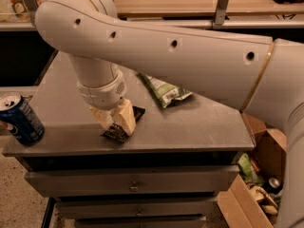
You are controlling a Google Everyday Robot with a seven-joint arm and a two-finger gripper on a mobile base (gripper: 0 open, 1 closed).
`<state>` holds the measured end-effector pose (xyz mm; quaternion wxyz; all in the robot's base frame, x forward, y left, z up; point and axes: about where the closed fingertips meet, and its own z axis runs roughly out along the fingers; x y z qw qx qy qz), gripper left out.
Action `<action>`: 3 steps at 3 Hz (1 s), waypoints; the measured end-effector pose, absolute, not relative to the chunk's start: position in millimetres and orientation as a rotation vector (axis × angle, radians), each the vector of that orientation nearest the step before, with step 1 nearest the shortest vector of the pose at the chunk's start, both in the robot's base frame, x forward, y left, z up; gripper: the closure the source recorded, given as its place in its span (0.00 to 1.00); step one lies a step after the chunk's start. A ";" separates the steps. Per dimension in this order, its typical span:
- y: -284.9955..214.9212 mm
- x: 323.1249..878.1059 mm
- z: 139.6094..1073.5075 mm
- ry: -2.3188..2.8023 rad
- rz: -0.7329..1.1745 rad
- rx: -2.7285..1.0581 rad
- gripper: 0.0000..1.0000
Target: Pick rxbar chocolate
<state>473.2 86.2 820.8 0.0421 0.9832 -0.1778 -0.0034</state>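
The rxbar chocolate, a small flat black wrapper, lies near the front edge of the grey cabinet top. Part of it is hidden by the fingers. My gripper points down from the big white arm. Its two cream fingers are closed together on the bar. One end of the bar sticks out behind the fingers, toward the green bag. I cannot tell if the bar is off the surface.
A green-and-white snack bag lies behind and to the right of the bar. A blue soda can stands at the front left corner. Drawers sit below the top. An open cardboard box with clutter is at the lower right.
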 end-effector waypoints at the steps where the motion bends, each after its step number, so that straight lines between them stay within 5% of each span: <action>1: 82.7 476.2 842.1 -0.566 -0.051 3.107 1.00; 3: 83.5 479.8 910.7 -0.514 -0.181 3.385 1.00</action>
